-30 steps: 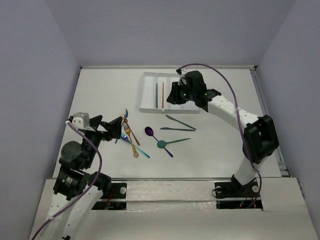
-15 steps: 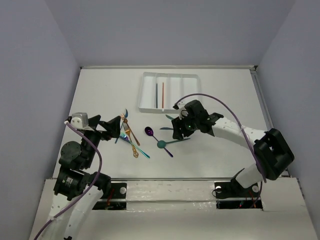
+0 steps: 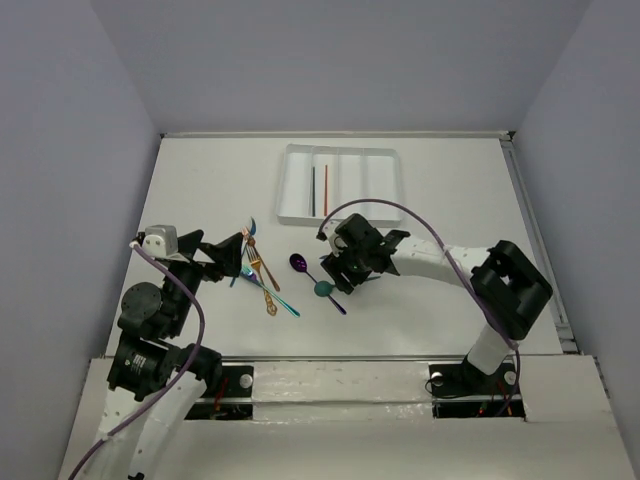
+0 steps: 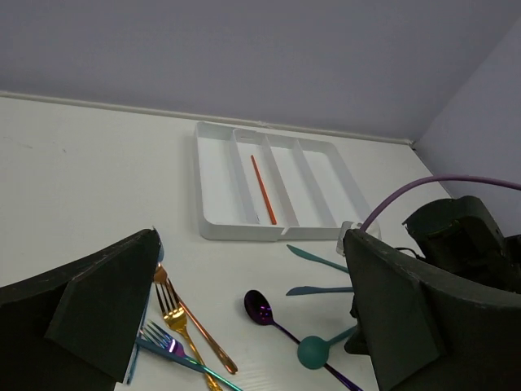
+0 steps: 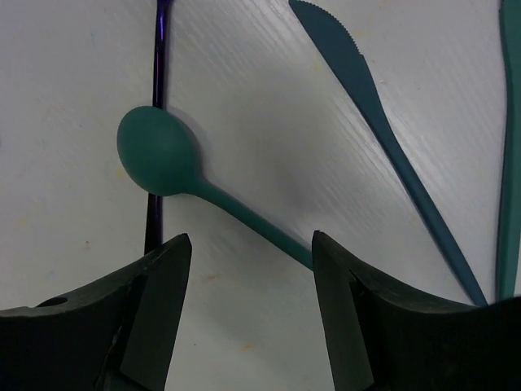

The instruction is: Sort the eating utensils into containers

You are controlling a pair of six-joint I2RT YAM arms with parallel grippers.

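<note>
The left jaws are released. Their broad, matt black fingers (image 4: 98, 309) are spread wide above the surface (image 3: 200, 190) with nothing between them. Just beside them lies a crossed heap of slim polished metal: a gold fork (image 4: 169, 303), a copper-toned handle (image 4: 210, 346) and an iridescent blue-green fork (image 4: 172, 349).

Further right is a glossy purple spoon (image 3: 297, 262) with an oval, mirror-bright bowl and a thin straight handle. That handle runs underneath the bowl of a teal spoon (image 5: 155, 151), which is matt, smooth and egg-shaped and lies across the handle.

The right jaws are also released. Their dark fingers (image 5: 138, 326) straddle the teal spoon's narrow handle without clamping it. To the right lie a flat teal knife (image 5: 366, 90) with a serrated edge and a second teal piece (image 5: 510, 122) at the edge of the right wrist view.

Toward the far wall sits the white plastic tray (image 3: 288, 195), rectangular with rounded corners and four long compartments. A thin orange stick (image 3: 326, 190) and a dark stick (image 3: 313, 190) lie side by side in the second compartment from the left.

The surface is white and matt, with fine streaked grain up close. Smooth, pale lilac-grey walls enclose it on three sides. A purple cable (image 3: 400, 212) loops over the right arm.
</note>
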